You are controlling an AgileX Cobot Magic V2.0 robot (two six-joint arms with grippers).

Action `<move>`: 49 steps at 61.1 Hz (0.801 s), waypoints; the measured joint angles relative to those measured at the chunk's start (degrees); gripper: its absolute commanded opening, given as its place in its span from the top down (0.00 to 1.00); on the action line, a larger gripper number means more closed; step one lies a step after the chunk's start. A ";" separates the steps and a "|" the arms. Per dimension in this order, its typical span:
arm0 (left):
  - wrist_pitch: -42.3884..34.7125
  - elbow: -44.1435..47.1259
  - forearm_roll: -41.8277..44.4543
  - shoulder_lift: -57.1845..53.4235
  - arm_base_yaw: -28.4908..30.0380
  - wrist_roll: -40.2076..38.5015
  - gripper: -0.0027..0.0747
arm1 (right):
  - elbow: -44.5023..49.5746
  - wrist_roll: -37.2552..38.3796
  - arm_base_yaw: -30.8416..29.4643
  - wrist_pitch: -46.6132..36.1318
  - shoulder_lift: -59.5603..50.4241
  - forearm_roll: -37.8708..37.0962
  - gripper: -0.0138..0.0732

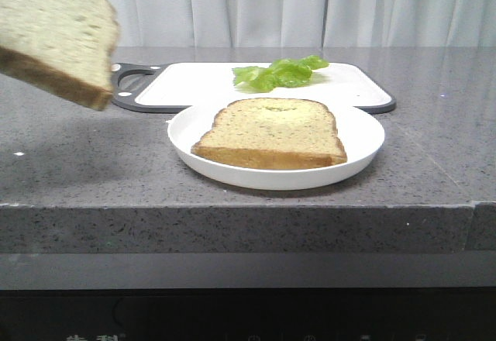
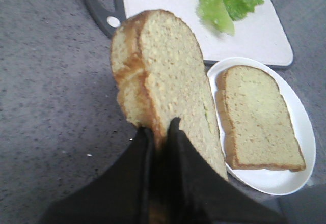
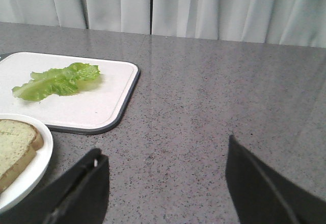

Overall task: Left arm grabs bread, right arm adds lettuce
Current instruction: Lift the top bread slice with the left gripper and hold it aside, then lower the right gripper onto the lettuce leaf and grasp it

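The bread [image 2: 163, 76], a thick speckled slice with a brown crust, hangs in the air over the grey counter, left of the plate. My left gripper [image 2: 160, 124] is shut on its lower edge. In the front view the bread [image 1: 54, 27] fills the top left corner and the left gripper is hidden. The lettuce [image 1: 280, 72] lies on the white cutting board [image 1: 194, 81] behind the plate and also shows as green leaves [image 2: 224, 0] [image 3: 58, 81] in both wrist views. My right gripper [image 3: 164, 150] is open over bare counter, right of the board, holding nothing.
A white plate [image 1: 364, 139] stands at the counter's middle front with another bread slice [image 1: 271, 132] lying flat on it. The cutting board has a dark rim and a handle [image 1: 132, 77] on its left. Pale curtains hang behind the counter.
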 measured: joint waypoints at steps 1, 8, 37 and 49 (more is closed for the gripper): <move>-0.11 0.37 0.17 -0.43 0.40 0.00 0.99 | 0.00 0.00 0.00 0.00 0.00 0.00 0.26; -0.11 1.02 1.66 -3.31 3.25 0.00 0.99 | 0.00 0.00 0.00 0.00 0.00 0.00 0.26; -0.33 1.36 2.30 -4.60 4.39 0.08 0.99 | -8.15 0.00 0.00 1.96 16.54 0.00 0.26; -0.33 1.36 2.30 -4.60 4.39 0.08 0.99 | -21.16 -1.69 0.46 2.04 35.89 0.00 0.26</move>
